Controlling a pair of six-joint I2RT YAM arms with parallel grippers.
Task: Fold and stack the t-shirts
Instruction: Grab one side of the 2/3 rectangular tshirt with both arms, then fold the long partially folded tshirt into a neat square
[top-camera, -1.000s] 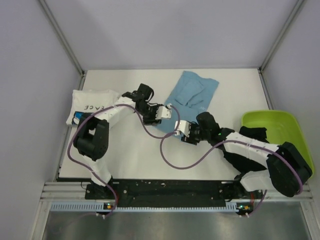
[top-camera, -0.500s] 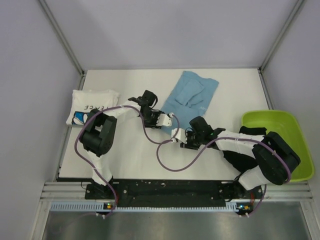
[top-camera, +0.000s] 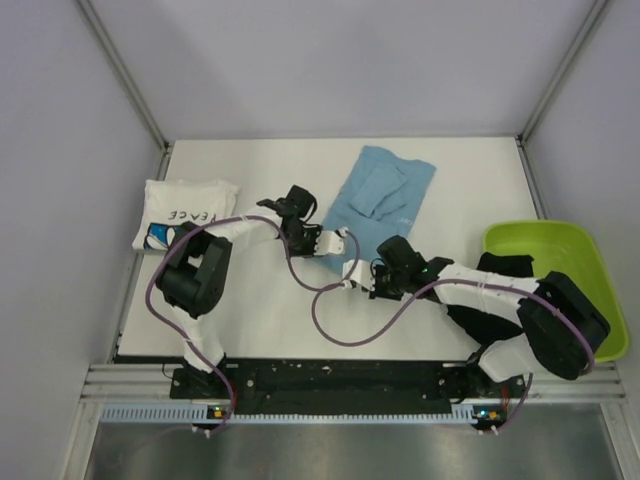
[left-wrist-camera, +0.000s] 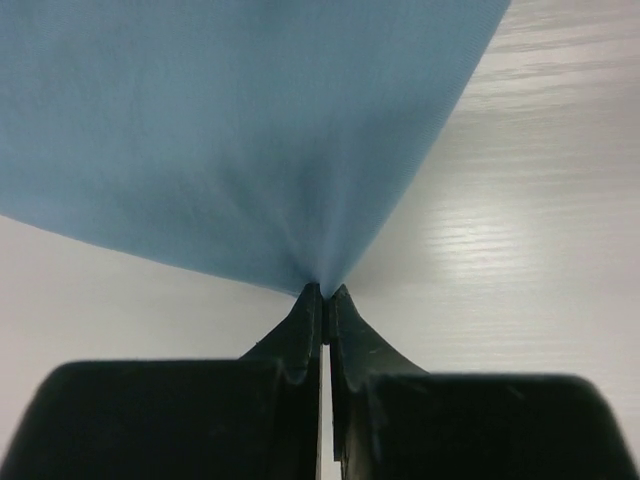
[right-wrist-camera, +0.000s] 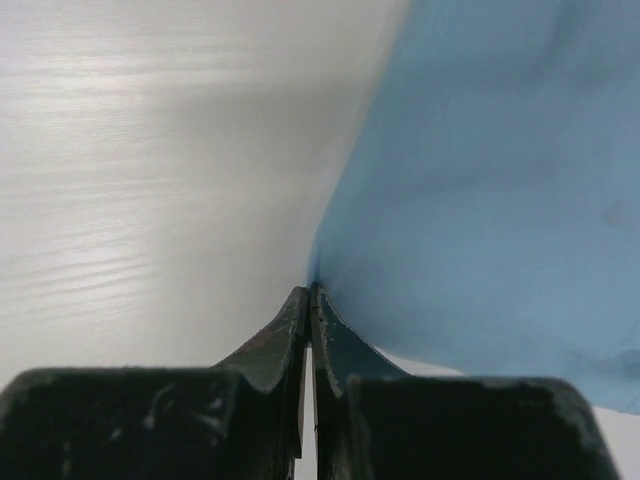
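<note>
White tabletop (top-camera: 250, 300): light blue shirt (top-camera: 385, 190) lies near-left to far-right, left pincer (left-wrist-camera: 325, 292) and right pincer (right-wrist-camera: 308, 290) clamping its near edge.

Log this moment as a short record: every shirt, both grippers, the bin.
light blue shirt: lying toward the back middle of the table, near edge pinched at two spots
white shirt: folded, at the left side, untouched
green bin: at the right edge
black shirt: bunched beside the green bin, partly hidden
left gripper: shut on the light blue shirt's edge
right gripper: shut on the light blue shirt's edge
</note>
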